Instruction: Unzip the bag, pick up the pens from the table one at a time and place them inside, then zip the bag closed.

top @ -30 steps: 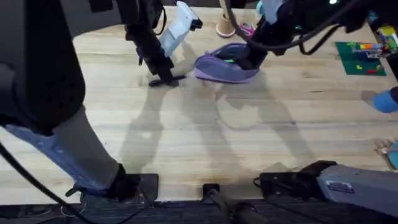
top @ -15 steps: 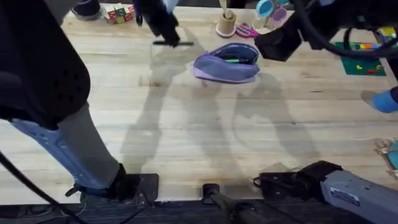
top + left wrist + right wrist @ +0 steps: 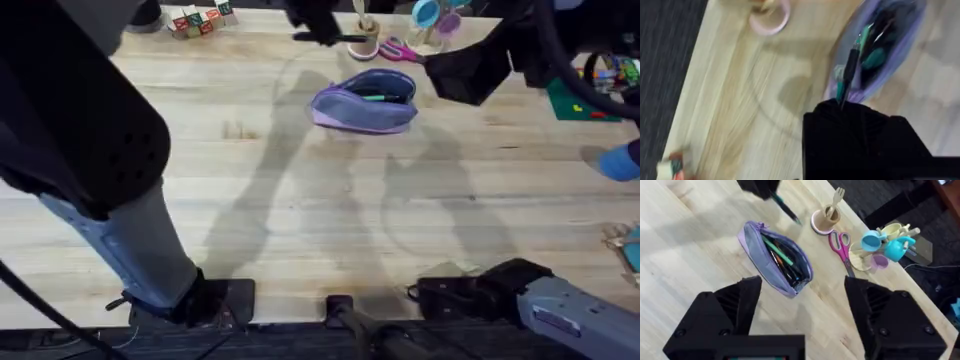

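Note:
The lavender bag [image 3: 365, 103] lies unzipped at the far middle of the table [image 3: 300, 200], with a green pen [image 3: 376, 97] inside it. My left gripper [image 3: 318, 22] hovers beyond the bag's far left end, shut on the black pen [image 3: 345, 38]. In the left wrist view the black pen [image 3: 850, 67] juts from my left gripper [image 3: 842, 105] over the bag's open mouth [image 3: 890, 40]. My right gripper [image 3: 802, 305] hangs open and high to the right of the bag [image 3: 777, 260], nothing between its fingers [image 3: 735, 307].
A wooden cup with a fork [image 3: 826, 219], pink scissors [image 3: 841, 247] and toy cups [image 3: 880, 242] stand just behind the bag. Coloured blocks [image 3: 195, 18] sit far left, and a green mat [image 3: 580, 100] lies at the right.
My left gripper lifted the black pen off the table left of the bag and carried it back and rightward to near the cup. My right gripper withdrew from the bag to the right.

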Controlling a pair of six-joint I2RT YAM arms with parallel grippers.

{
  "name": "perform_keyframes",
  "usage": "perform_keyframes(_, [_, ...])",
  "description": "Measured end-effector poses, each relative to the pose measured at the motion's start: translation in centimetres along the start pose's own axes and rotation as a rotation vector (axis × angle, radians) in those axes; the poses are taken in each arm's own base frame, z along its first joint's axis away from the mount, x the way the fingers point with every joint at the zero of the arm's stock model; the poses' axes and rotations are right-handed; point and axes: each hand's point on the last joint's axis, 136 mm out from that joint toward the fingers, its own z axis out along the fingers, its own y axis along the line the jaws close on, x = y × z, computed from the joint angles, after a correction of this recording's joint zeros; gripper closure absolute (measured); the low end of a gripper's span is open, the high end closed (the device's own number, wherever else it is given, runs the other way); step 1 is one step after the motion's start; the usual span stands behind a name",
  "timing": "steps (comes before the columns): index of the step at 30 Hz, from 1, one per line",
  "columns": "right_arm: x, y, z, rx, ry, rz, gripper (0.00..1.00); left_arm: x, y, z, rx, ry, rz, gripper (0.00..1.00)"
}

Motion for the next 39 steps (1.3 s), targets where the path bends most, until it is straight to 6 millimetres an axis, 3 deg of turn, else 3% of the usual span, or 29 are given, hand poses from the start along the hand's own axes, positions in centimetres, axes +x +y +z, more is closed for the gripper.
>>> perform_keyframes(7, [-0.1,0.0,-0.2,0.003,-0.005,-0.001,0.005,-4.8,-3.5,1.1,0.078,-0.124,0.102,0.958])
perform_keyframes(15, [-0.1,0.0,-0.6,0.008,-0.014,-0.001,0.005,-6.7,-5.9,1.5,0.134,-0.173,0.146,0.958])
perform_keyframes(20, [-0.4,-0.1,-1.7,0.024,-0.043,-0.003,0.005,-6.9,-6.5,2.3,0.167,-0.177,0.148,0.958])
perform_keyframes(27, [-0.6,-0.1,-3.2,0.040,-0.072,-0.005,0.006,-5.8,-7.1,5.8,0.261,-0.157,0.111,0.958])
perform_keyframes(34, [-0.5,-0.1,-3.3,0.040,-0.073,-0.005,0.005,-4.7,-8.0,8.6,0.338,-0.126,0.079,0.958])
perform_keyframes(39, [-0.5,-0.1,-3.3,0.040,-0.072,-0.005,0.005,-4.2,-8.4,9.5,0.364,-0.107,0.067,0.958])
